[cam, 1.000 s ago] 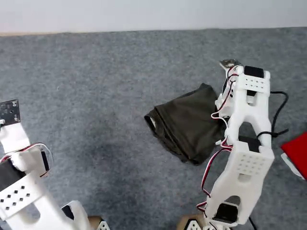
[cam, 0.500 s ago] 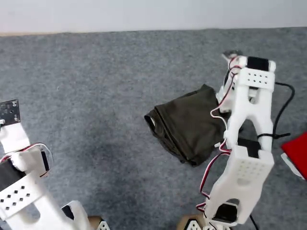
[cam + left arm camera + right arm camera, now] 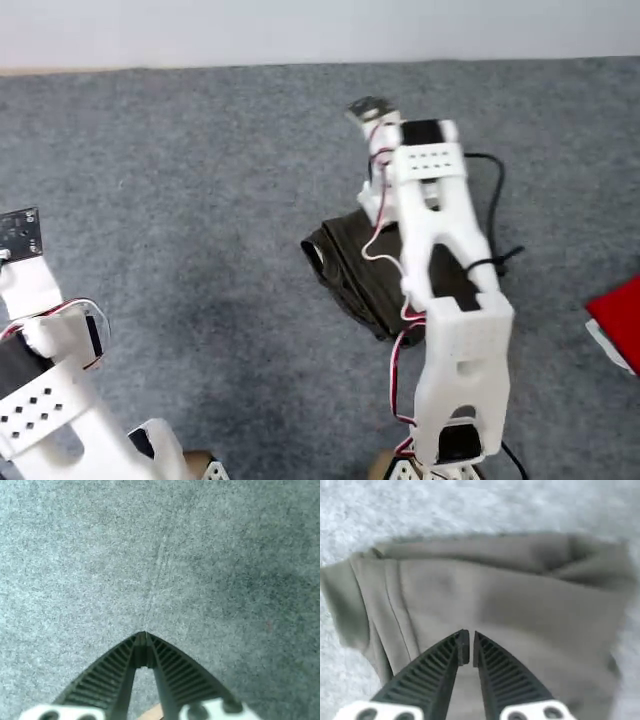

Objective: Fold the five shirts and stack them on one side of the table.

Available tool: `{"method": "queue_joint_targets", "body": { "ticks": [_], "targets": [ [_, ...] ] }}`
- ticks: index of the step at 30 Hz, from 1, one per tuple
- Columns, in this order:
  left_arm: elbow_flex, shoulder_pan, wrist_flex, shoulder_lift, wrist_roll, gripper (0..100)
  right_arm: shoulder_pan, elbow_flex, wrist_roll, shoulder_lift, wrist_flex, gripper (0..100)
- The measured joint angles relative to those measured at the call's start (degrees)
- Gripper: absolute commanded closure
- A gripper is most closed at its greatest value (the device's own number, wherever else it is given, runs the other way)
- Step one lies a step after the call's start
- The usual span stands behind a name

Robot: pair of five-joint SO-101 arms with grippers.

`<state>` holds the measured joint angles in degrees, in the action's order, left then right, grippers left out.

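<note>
The right gripper point(image 3: 468, 641) hangs over the olive shirt point(image 3: 530, 605), empty fingers all but touching, probably to smooth it; the left gripper point(image 3: 145, 636), fingers together, sits well aside.

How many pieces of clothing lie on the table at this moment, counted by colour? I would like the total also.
Dark olive shirt, folded: 1
Red item, cut off at the table's right edge, possibly a shirt: 1
Total: 2
</note>
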<state>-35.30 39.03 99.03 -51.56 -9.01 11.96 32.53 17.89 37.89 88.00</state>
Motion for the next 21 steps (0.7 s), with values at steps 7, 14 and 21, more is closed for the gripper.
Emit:
{"method": "queue_joint_targets", "body": {
  "ticks": [7,14,21],
  "targets": [
    [0.0,0.0,0.0,0.0,0.0,100,6.9,0.0,0.0,4.7,0.5,98.8],
    [0.0,0.0,0.0,0.0,0.0,100,12.7,0.0,0.0,5.1,4.5,98.8],
    [0.0,0.0,0.0,0.0,0.0,100,13.8,0.0,0.0,4.8,8.2,98.8]
  ]
}}
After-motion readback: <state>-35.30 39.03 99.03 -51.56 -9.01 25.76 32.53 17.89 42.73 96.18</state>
